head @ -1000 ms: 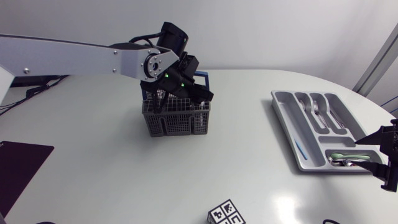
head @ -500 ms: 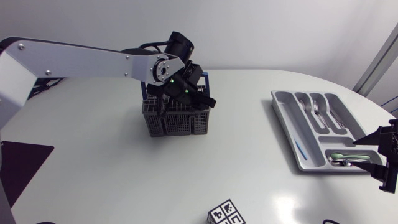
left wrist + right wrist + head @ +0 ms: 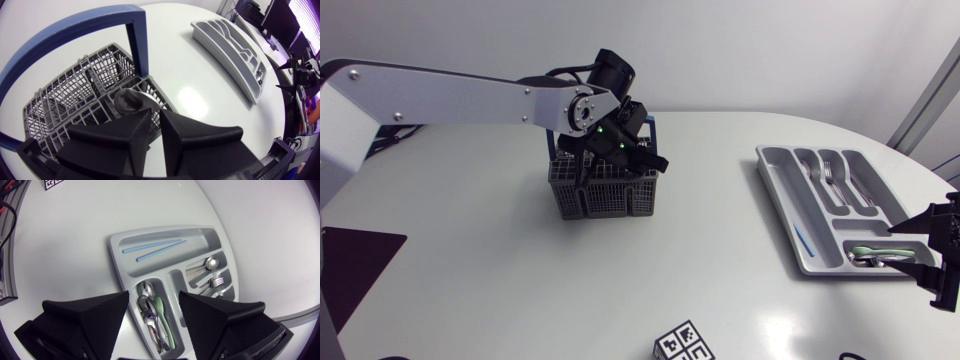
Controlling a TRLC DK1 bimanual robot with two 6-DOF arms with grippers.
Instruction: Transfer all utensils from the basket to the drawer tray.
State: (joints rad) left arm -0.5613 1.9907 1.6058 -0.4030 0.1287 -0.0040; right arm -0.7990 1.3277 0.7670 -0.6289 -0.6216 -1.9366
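A grey wire basket (image 3: 605,195) with a blue handle (image 3: 75,30) stands at the table's middle. My left gripper (image 3: 620,150) reaches down into it from above. In the left wrist view its fingers (image 3: 154,125) stand nearly together on the neck of a metal spoon (image 3: 131,102), whose bowl sticks up just ahead of them. The grey drawer tray (image 3: 790,215) lies at the right and holds forks (image 3: 830,175), spoons (image 3: 149,315) and blue chopsticks (image 3: 152,247). My right gripper (image 3: 932,255) hangs open over the tray's near end, its fingers (image 3: 85,315) wide apart and empty.
A small cube with black-and-white markers (image 3: 682,343) sits at the table's front edge. A black mat (image 3: 355,265) lies at the far left. Bare tabletop separates the basket and the tray (image 3: 225,45).
My left gripper has sunk deeper into the basket and its fingers have drawn together around the spoon. The right arm has not moved.
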